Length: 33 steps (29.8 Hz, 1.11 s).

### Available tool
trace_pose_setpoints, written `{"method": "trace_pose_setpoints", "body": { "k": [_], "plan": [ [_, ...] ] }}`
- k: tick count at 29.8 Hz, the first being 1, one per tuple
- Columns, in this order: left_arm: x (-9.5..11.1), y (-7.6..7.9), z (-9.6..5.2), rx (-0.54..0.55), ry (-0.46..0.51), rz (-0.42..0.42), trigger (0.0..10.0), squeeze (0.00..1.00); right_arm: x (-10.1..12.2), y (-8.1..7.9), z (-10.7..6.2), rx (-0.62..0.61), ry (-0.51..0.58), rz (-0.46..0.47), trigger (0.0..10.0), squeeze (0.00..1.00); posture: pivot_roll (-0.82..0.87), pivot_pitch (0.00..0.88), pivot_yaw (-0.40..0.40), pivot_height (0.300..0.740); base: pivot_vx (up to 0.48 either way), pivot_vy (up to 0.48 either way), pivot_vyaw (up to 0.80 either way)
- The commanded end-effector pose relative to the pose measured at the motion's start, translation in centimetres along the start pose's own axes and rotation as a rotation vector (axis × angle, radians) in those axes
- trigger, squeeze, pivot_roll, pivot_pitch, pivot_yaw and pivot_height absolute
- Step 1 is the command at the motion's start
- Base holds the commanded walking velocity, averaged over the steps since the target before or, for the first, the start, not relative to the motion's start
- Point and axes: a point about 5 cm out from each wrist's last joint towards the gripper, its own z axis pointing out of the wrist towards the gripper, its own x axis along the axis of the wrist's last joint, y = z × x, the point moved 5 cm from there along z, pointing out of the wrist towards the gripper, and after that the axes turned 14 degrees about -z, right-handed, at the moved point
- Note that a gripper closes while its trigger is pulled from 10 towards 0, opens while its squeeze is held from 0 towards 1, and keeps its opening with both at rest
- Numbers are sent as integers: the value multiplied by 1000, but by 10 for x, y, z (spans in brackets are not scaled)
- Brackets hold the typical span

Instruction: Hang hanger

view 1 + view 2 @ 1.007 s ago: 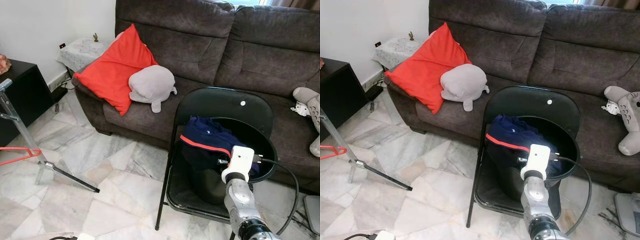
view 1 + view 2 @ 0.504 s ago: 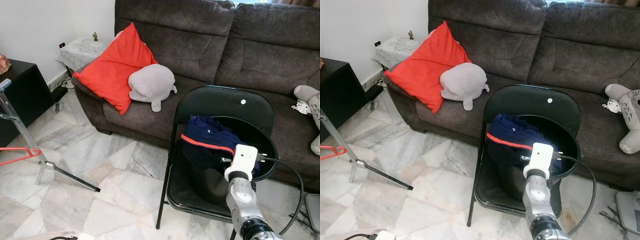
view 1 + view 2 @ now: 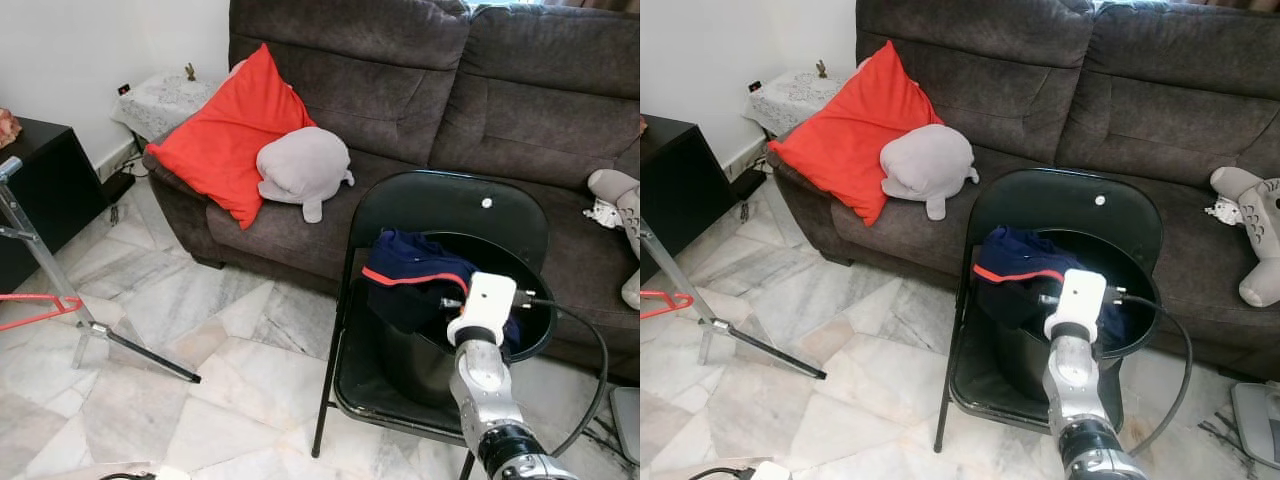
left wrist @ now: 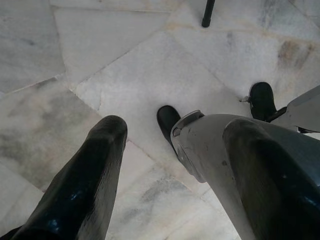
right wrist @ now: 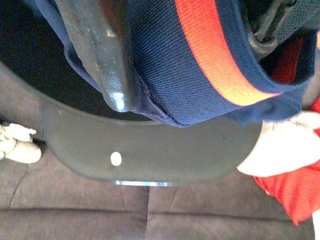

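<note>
As the right arm rises, the navy garment (image 3: 415,275) with its orange stripe comes up with it: against the frames from a second ago, the cloth sits higher above the black basket (image 3: 520,340) on the folding chair (image 3: 450,215), and the stripe has bunched into a tighter fold. The right tool (image 5: 165,65) is open around that cloth; the wrist view shows one black finger (image 5: 97,55) pressed along the fabric, the striped band draped across it. That suggests the lift out of the basket is under way (whether a hanger is inside the garment cannot be told from these views).

Far to the left, a red hanger (image 3: 35,310) hangs low on the metal rack (image 3: 45,265), well apart from the chair, so the carry to the rack is still to come.

The left tool (image 4: 165,165) points down at the marble floor (image 4: 125,65), fingers spread wide and empty.

No brand, label or writing can be read anywhere; the chair back shows only a plain white dot (image 3: 486,203).
</note>
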Motion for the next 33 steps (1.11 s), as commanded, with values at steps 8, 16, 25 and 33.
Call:
{"method": "trace_pose_setpoints", "body": {
  "k": [8, 16, 25, 33],
  "plan": [
    [-9, -1, -2, -4, -30, 22, 10000, 0, 57, 24, 21, -72, 159, 19, 0, 0, 21, 76, -10, 740, 0, 0, 0],
    [-9, 0, -2, -6, -33, 21, 10000, 0, 80, 34, 29, -50, 204, -2, 0, 0, 10, 68, -11, 740, 0, 0, 0],
    [-9, 0, -2, -5, -33, 15, 10000, 0, 32, -13, 12, 184, 2, -96, 0, 0, 16, 78, -19, 740, 0, 0, 0],
    [-10, -1, -2, -4, -39, 17, 10000, 0, 20, -14, -30, 200, -40, -23, 0, 0, 1, 89, -24, 740, 0, 0, 0]
  ]
}}
